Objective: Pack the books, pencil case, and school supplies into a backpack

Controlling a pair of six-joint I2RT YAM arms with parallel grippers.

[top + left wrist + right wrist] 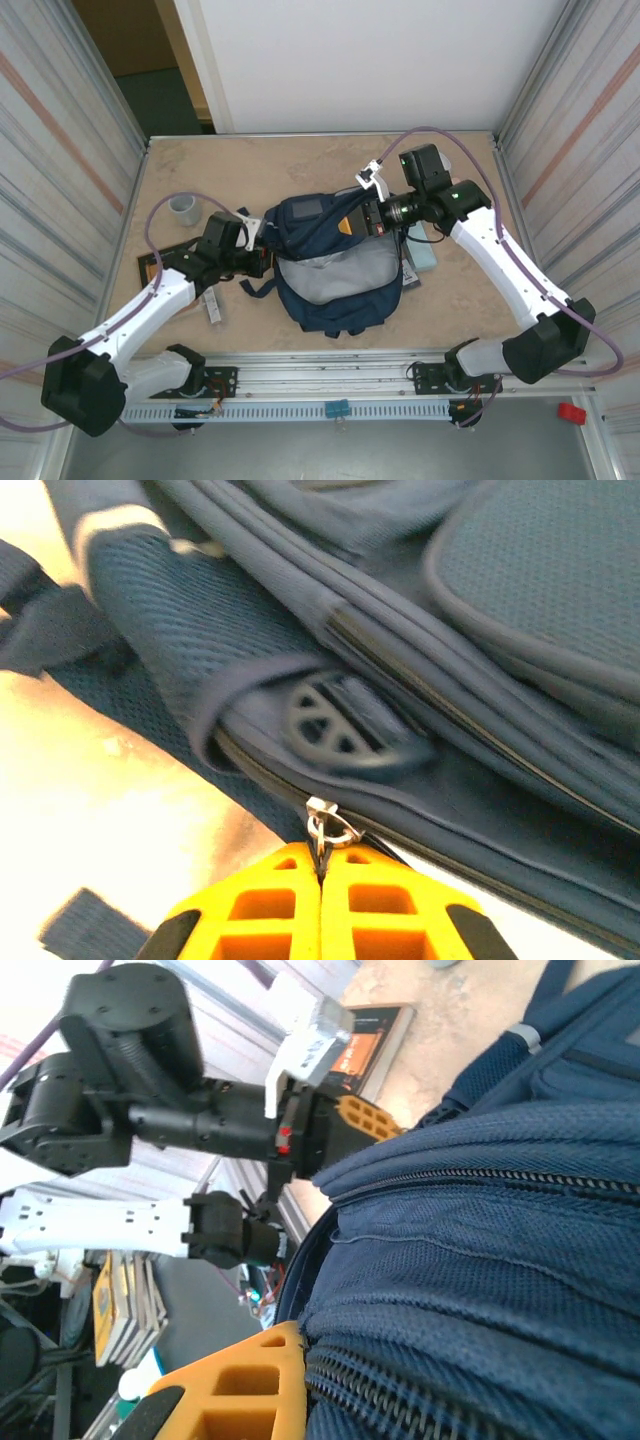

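Left jaws pinch small silvery metal zipper pull point(324, 826); right jaws clamp coarse-woven navy backpack point(480, 1280) fabric.

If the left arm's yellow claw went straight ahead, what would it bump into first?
The navy-blue fabric backpack: the left gripper, shut on its small metal zipper pull, sits right against it.

Grey cup point(185, 208) upright at far left, tan marbled tabletop point(300, 165), corrugated metal side walls point(60, 150)
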